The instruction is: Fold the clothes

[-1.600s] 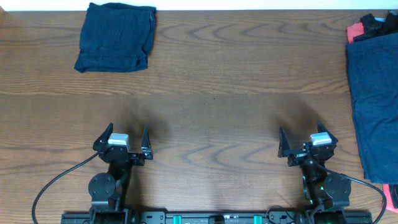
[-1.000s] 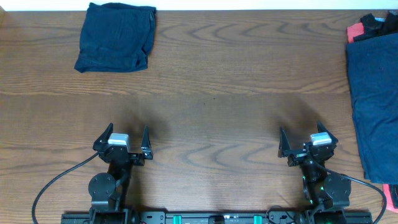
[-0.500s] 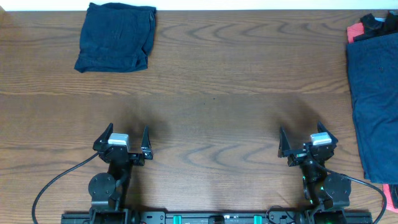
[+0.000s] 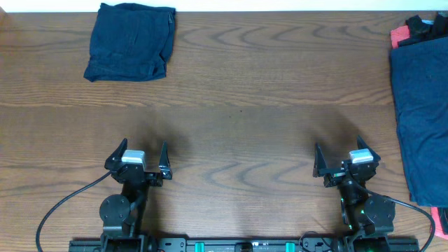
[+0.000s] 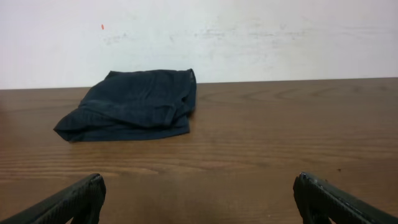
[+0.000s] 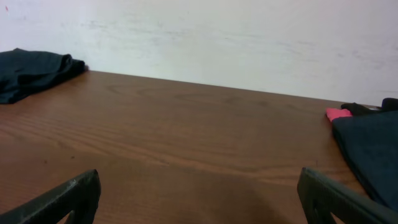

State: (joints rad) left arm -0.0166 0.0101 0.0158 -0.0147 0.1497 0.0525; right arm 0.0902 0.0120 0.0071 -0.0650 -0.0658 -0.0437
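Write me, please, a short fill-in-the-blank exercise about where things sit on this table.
The folded navy bundle lies at the far ____ corner of the table.
The large navy cloth lies along the table's ____ edge.
The left tool and the right tool both stand with jaws ____, holding nothing.
Missing words: left; right; open.

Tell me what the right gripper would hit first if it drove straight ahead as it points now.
The way looks free: ahead of the right gripper the table is bare wood up to the wall. The navy pile lies off to its right, seemingly outside that line.
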